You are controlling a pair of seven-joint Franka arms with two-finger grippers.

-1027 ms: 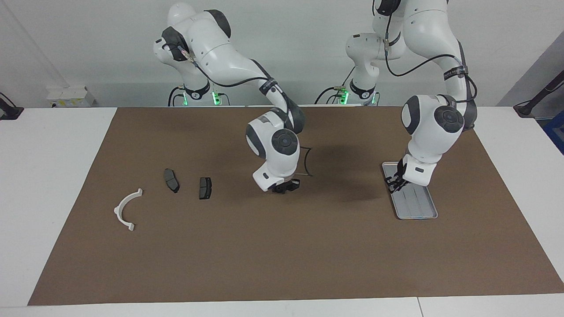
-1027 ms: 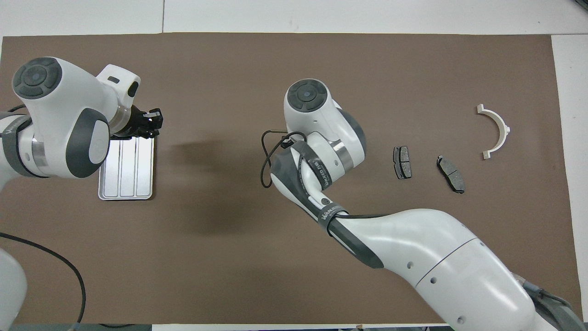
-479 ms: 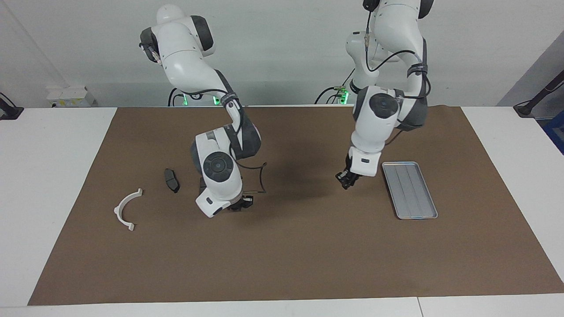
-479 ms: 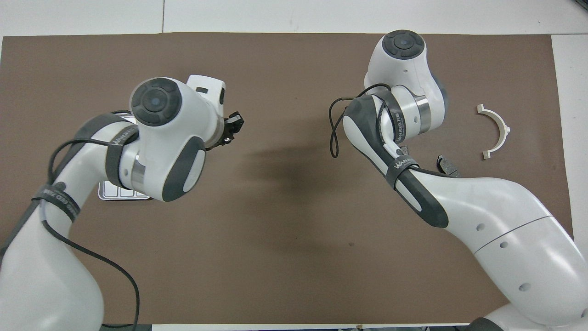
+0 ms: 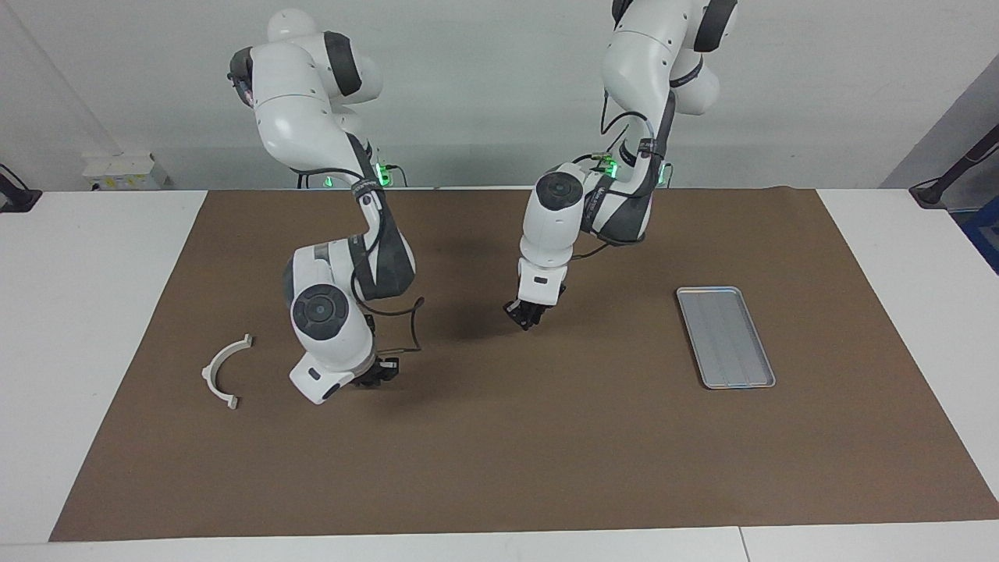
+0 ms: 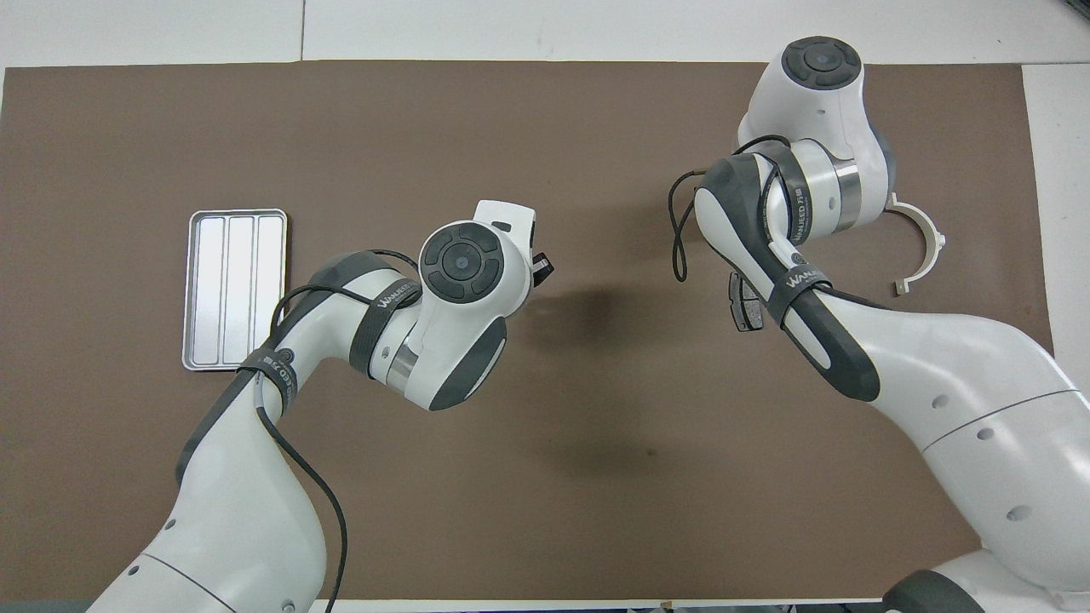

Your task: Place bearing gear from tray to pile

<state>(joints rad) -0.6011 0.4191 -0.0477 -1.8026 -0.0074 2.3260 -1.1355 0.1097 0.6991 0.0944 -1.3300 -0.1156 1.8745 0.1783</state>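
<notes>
I work at a white desk (image 5: 94, 312) under a broad brown mat (image 5: 546, 453), with a plain pale wall (image 5: 484, 86) rising at my end of it.

One silver-grey tray (image 5: 726, 337) lies flat on the mat toward my left arm's end, three shallow lanes in its floor, nothing in it. One white semicircular arc (image 5: 222, 372) lies toward my right arm's end. In the overhead view one dark brake-pad-shaped piece (image 6: 744, 306) shows beside my right forearm, nearer to me than the arc; my arm covers part of it. I can count only that one pad from here.

My left claw (image 5: 529, 316) hangs over the bare middle of the mat, well apart from the tray, fingertips a little apart. Whether something small sits between them I cannot tell.

My right claw (image 5: 380, 373) is low over the mat beside the arc's end of the desk, drawn narrow, about a third open. I see nothing in it.
</notes>
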